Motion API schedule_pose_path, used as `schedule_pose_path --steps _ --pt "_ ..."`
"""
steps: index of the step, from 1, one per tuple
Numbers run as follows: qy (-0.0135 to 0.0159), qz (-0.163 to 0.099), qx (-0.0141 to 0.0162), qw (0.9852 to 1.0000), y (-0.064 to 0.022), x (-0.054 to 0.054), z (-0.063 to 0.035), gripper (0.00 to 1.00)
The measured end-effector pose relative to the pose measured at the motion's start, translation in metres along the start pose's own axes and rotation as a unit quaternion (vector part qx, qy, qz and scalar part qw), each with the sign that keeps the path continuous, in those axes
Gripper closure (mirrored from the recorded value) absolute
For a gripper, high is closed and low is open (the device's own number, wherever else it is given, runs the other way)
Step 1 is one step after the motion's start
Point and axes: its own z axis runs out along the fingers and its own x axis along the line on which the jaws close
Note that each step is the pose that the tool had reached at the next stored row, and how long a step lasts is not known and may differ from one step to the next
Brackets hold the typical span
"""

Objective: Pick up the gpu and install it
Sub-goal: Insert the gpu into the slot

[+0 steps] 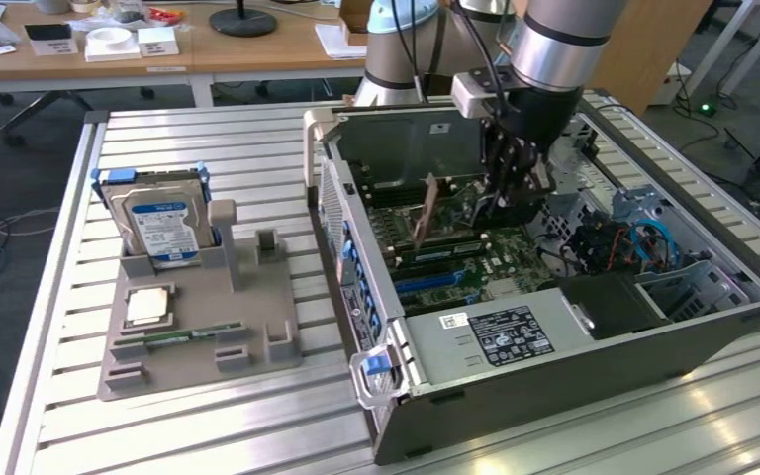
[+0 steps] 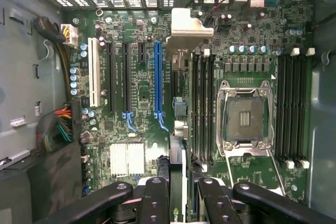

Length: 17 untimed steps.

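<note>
Inside the computer case (image 1: 592,381), our tool (image 2: 178,190) is nearly closed, clamped on the gpu (image 2: 176,161), a slim dark card seen edge-on, just beside the long blue slot (image 2: 157,80). We judge its edge must sit square and upright over that slot before pressing it home

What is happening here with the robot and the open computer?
The arm's gripper reaches into the open computer case and is shut on the gpu, a thin dark card seen edge-on between its fingers. The card hangs over the motherboard near the blue slot and does not look seated yet.
</note>
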Motion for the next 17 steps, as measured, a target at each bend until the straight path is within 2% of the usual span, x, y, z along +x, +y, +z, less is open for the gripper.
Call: schedule_pose_path --steps 5,17 --pt "-0.0001 0.0 0.0011 1.0 0.0018 0.0001 0.0058 0.74" --pt "-0.0001 0.0 0.0011 1.0 0.0041 0.0006 0.0086 0.74"
